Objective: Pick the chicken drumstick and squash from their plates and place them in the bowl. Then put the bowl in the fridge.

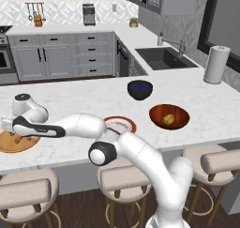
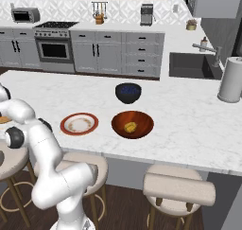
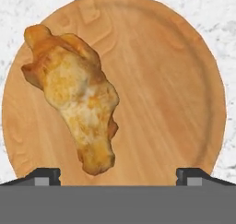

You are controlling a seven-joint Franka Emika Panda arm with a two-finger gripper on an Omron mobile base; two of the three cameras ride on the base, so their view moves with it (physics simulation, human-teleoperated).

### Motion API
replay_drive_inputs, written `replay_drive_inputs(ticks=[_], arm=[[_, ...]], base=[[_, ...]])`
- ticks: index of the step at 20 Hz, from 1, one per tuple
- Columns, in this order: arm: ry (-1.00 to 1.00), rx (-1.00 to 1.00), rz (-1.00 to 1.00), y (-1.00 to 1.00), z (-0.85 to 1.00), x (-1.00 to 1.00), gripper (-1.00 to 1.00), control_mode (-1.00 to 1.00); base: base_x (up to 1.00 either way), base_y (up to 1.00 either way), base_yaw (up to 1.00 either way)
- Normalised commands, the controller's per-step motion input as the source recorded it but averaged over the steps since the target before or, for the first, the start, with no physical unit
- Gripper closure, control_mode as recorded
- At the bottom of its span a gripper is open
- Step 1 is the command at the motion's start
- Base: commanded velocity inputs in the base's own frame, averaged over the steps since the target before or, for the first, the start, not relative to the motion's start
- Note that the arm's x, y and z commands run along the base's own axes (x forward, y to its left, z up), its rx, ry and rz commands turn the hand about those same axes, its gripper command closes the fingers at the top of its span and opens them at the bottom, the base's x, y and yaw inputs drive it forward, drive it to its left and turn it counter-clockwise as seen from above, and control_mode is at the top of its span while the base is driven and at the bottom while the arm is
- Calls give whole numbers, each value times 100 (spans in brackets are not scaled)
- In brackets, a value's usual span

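Gripper (image 3: 118, 174) wide open above wooden plate (image 3: 175, 80); shift toward 10 o'clock to straddle drumstick (image 3: 76, 98) before closing.

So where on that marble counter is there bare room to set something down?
Free: the wide stretch between the reddish-brown bowl and the paper towel roll, and the marble behind the white plate. Crowded: the dark blue bowl sits close behind the reddish-brown one, and the gripper hangs open over the wooden plate.

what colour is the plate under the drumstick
Plain tan wood with visible grain; the plate under the chicken drumstick shows best in the hand view.
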Motion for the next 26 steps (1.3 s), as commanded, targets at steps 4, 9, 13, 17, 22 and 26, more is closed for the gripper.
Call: replay_drive_inputs(ticks=[4, 9, 13, 17, 22, 26], arm=[[0, -6, 0, 26, 0, 25, -100, -100], [1, -6, 0, 6, 0, 25, -100, -100], [7, -7, 0, 5, 0, 48, 100, -100], [12, -7, 1, 9, 0, 47, 100, -100], [19, -17, 4, 20, -2, 9, 100, -100], [13, -21, 4, 8, -9, 0, 100, -100]], base=[[0, 0, 0], [0, 0, 0], [0, 0, 0], [0, 0, 0], [0, 0, 0], [0, 0, 0]])
